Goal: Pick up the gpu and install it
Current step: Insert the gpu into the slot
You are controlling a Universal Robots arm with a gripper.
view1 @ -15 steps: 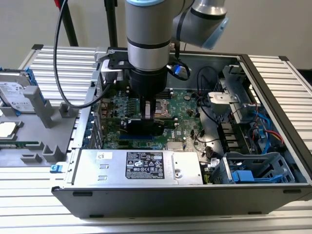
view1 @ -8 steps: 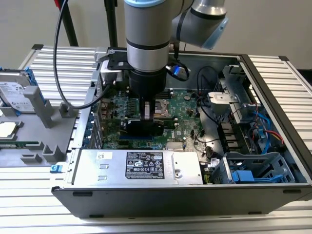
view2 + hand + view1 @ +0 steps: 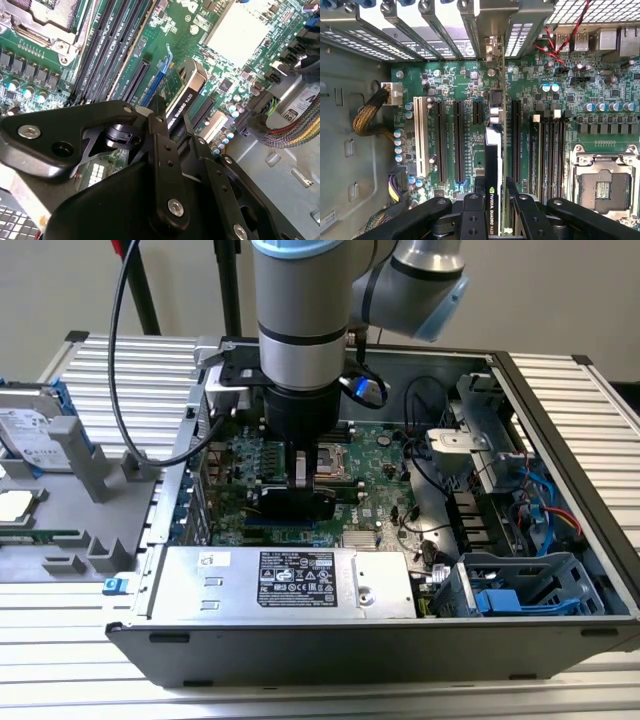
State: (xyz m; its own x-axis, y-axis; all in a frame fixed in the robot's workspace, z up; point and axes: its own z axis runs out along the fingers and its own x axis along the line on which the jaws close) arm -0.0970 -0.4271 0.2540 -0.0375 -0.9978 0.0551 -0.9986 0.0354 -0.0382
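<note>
The gripper (image 3: pixel 492 200) pinches the gpu (image 3: pixel 492 165) edge-on between its fingers, directly above the motherboard (image 3: pixel 600 100) slots.

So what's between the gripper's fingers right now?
The gpu, held edge-on between the gripper fingers over the motherboard slots, in both wrist views.

- The exterior view is evenly and brightly lit from above; the ribbed counter (image 3: pixel 560 390) looks pale and washed, and the whole picture is slightly soft.
- The arm casts a shadow on the motherboard (image 3: pixel 385 455) just around the fingers (image 3: pixel 300 472).
- In the second wrist view, a silver heatsink (image 3: pixel 240 30) beyond the fingers (image 3: pixel 159 131) glares nearly white.
- In the first wrist view, the board is sharp and the slot covers (image 3: pixel 420 25) far from the fingers shine.
</note>
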